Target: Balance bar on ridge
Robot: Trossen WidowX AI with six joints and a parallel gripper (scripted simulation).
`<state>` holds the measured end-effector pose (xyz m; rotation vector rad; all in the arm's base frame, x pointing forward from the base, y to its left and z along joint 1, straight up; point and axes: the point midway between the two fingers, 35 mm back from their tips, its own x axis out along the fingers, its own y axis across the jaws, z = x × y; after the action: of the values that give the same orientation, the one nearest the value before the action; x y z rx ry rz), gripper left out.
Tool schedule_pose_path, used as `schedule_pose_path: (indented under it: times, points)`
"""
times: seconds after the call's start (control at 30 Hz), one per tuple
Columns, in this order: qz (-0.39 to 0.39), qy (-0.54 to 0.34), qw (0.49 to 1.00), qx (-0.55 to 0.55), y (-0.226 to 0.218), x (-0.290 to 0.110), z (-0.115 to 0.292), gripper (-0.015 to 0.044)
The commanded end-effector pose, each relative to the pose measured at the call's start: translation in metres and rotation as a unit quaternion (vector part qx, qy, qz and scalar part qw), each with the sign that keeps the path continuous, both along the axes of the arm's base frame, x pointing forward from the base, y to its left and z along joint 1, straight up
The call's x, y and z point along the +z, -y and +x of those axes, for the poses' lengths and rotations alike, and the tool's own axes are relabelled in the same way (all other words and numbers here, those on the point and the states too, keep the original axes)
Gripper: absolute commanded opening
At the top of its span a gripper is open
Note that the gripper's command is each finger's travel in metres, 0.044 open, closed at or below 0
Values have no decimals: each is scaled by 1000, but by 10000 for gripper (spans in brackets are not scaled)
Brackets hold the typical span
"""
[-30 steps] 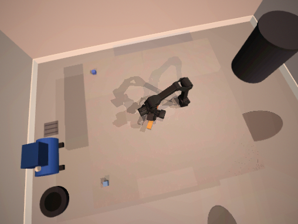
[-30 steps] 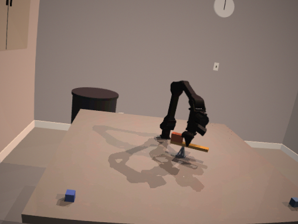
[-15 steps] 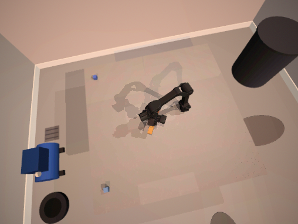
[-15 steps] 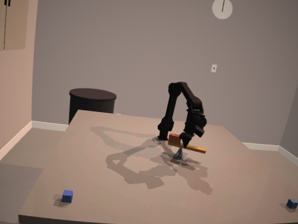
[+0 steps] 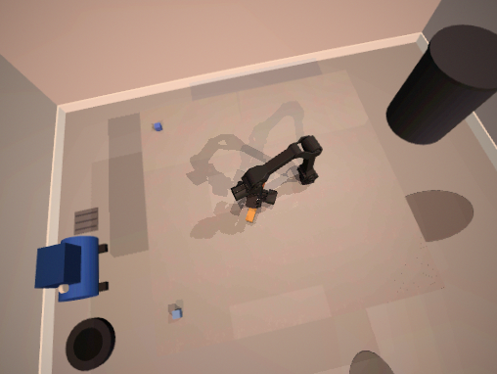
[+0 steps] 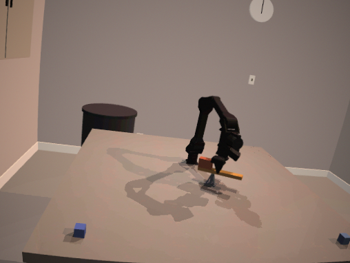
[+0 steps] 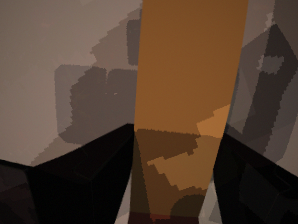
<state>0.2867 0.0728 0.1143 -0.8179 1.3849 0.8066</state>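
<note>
I have the gripper (image 6: 218,164) clamped on the orange bar (image 6: 220,169), its dark fingers pressed against both long sides in the wrist view. From the exterior camera the bar hangs above the table (image 6: 103,206), tilted, with its thick reddish end higher on the left and its thin end lower on the right. The small grey ridge (image 6: 211,180) stands on the table just below the bar's middle; I cannot tell whether the two touch. From the top camera only the bar's orange tip (image 5: 251,214) pokes out from under the arm (image 5: 279,163). Two blue cubes (image 6: 79,230) sit far off near the table's front corners.
</note>
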Motion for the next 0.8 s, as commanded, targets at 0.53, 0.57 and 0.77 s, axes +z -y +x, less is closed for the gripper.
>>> schedule_pose_path:
  times: [0.53, 0.57, 0.77]
  points:
    - [0, 0, 1000, 1, 0, -2, 0, 0]
    - [0, 0, 1000, 1, 0, -2, 0, 0]
    - [0, 0, 1000, 1, 0, -2, 0, 0]
